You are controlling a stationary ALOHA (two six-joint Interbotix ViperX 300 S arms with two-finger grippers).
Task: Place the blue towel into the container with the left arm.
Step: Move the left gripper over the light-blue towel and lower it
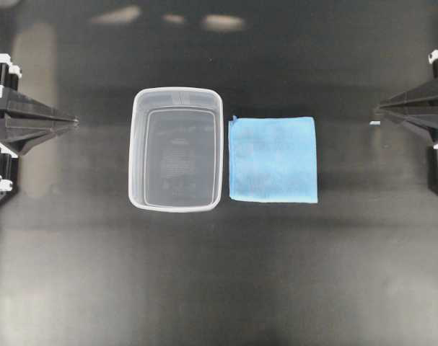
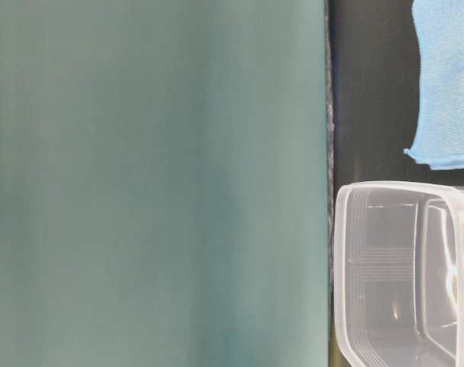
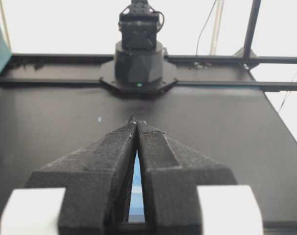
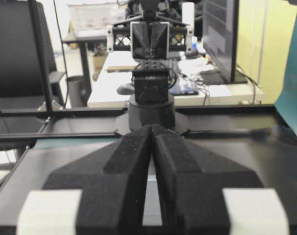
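Observation:
The blue towel [image 1: 273,159] lies folded flat on the black table, just right of the container [image 1: 177,148], a clear frosted tub standing upright with nothing in it. At table level the towel [image 2: 448,84] and the container [image 2: 403,275] show at the right edge. My left gripper [image 1: 75,121] points in from the far left edge, well apart from the tub, shut with nothing in it; its tips [image 3: 136,121] meet. My right gripper [image 1: 377,111] points in from the far right edge, also shut and holding nothing, tips together [image 4: 151,126].
A teal wall [image 2: 155,183] fills most of the table-level view. The opposite arm's base [image 3: 139,66] stands at the far table edge. Beyond the other base [image 4: 150,105] are a desk, monitor and chair. Black tabletop [image 1: 219,274] surrounds the two objects.

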